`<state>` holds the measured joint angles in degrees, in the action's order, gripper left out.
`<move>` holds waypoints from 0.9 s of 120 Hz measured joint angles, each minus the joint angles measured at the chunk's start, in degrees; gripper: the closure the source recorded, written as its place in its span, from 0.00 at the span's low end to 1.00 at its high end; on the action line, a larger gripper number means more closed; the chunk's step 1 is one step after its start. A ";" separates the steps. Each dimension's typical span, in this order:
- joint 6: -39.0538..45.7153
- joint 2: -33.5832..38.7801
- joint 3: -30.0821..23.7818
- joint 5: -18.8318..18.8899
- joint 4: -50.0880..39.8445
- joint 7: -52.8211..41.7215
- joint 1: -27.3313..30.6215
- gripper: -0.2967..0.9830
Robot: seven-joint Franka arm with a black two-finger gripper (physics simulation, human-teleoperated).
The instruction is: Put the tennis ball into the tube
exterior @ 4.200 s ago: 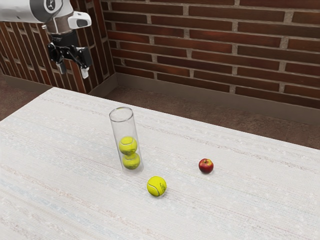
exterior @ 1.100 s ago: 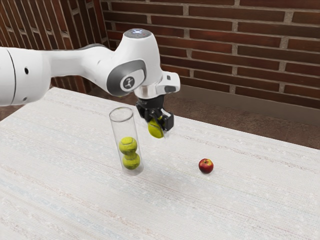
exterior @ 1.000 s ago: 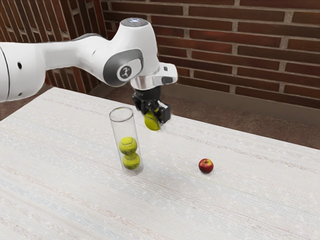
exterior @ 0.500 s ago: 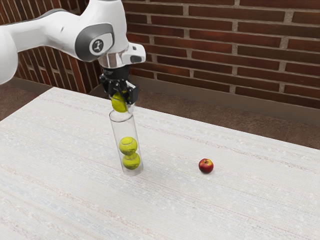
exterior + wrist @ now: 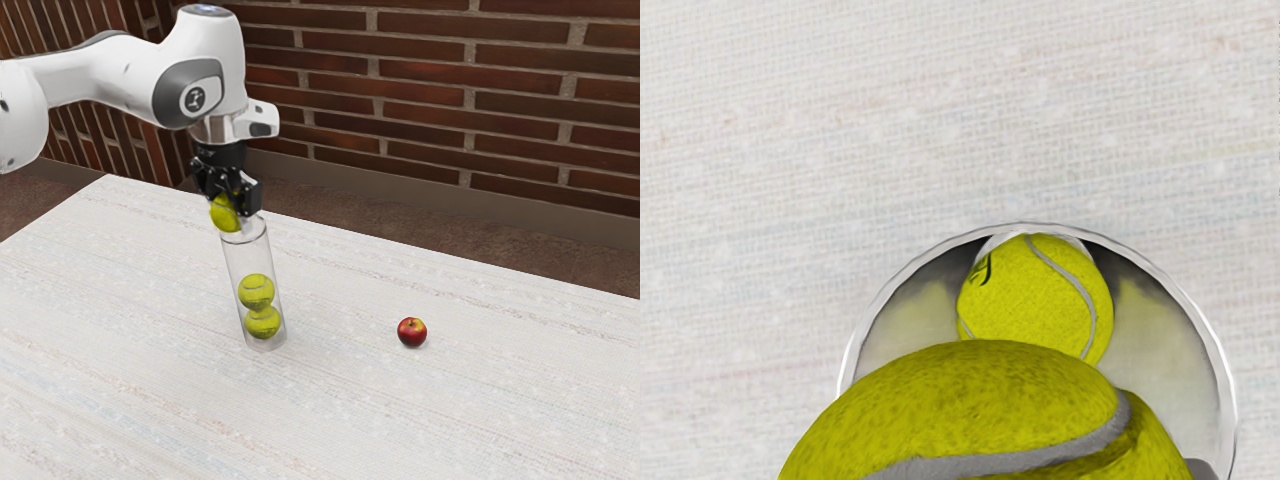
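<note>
Fingers (image 5: 244,203) parted by roughly the ball's breadth gripped the tennis ball (image 5: 226,213) from two sides. It was at the upper end of the clear tube (image 5: 235,262), by the rim and toward the exterior view's left; whether it touched the rim could not be told. In the wrist view, the gripped ball overlapped part of the tube's round mouth, with another ball visible down inside. The tube stood upright on the pale counter (image 5: 130,300), holding an upper ball (image 5: 256,292) stacked on a lower ball (image 5: 263,323). Well apart, toward the exterior view's right, lay a red apple (image 5: 412,333). Behind rose a brick wall (image 5: 450,100).
</note>
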<state>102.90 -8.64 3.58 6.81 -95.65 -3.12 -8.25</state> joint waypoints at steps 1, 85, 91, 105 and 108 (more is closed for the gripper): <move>0.00 -0.10 0.00 0.00 0.14 -0.06 -0.01 0.62; -1.06 -1.48 -0.29 -1.25 3.42 -3.94 -0.25 0.28; -1.99 -0.62 -0.38 -1.89 3.45 -3.99 -0.22 0.27; -5.44 6.92 -1.46 -4.01 3.62 -3.51 0.03 0.25; -6.17 7.59 -1.51 -4.56 4.11 -3.49 -0.12 0.25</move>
<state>96.73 -1.05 2.08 2.26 -91.54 -6.61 -8.37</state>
